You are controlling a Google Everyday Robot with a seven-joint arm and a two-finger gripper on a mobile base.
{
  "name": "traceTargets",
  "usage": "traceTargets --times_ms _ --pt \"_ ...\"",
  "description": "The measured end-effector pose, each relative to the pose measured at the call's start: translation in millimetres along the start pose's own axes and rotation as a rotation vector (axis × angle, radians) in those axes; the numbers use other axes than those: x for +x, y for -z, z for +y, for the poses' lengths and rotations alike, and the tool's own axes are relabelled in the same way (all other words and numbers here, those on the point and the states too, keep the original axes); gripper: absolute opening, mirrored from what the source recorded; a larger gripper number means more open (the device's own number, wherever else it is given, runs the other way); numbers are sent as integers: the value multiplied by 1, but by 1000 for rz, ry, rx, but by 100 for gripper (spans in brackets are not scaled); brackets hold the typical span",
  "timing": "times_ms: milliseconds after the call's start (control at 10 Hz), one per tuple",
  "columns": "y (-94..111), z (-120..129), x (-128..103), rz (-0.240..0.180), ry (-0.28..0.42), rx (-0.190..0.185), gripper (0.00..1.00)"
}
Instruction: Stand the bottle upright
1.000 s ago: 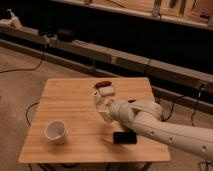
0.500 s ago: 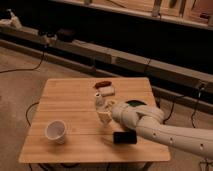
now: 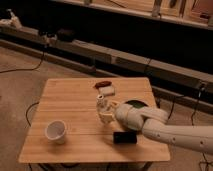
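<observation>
Likely light, stiff and slick, the bottle (image 3: 106, 91) is above the middle of the surface (image 3: 65, 102); grasp mid-body; the claw (image 3: 103, 109), clenched around it, holds it

The small white plastic bottle (image 3: 101, 101) is held roughly upright above the middle of the wooden table, slightly right of centre. Its white cap is uppermost. The two-finger gripper (image 3: 104, 111) is closed around its lower body, hiding the label there.

Lab: gripper (image 3: 103, 111), cabled benches (image 3: 125, 55).
</observation>
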Motion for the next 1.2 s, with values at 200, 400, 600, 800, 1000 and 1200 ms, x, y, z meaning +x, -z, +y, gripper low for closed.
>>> traceTargets --times_ms 200,400,600,800,1000,1200 --pt "8 -8 4 -22 -2 -15 9" --pt "14 -17 8 -49 -18 -25 9" --pt "17 -20 10 -70 -27 -38 9" --pt "17 -19 11 -95 -23 -60 9" --pt "16 -18 15 -119 -20 -70 9" --pt "7 -14 21 -132 -10 -89 9"
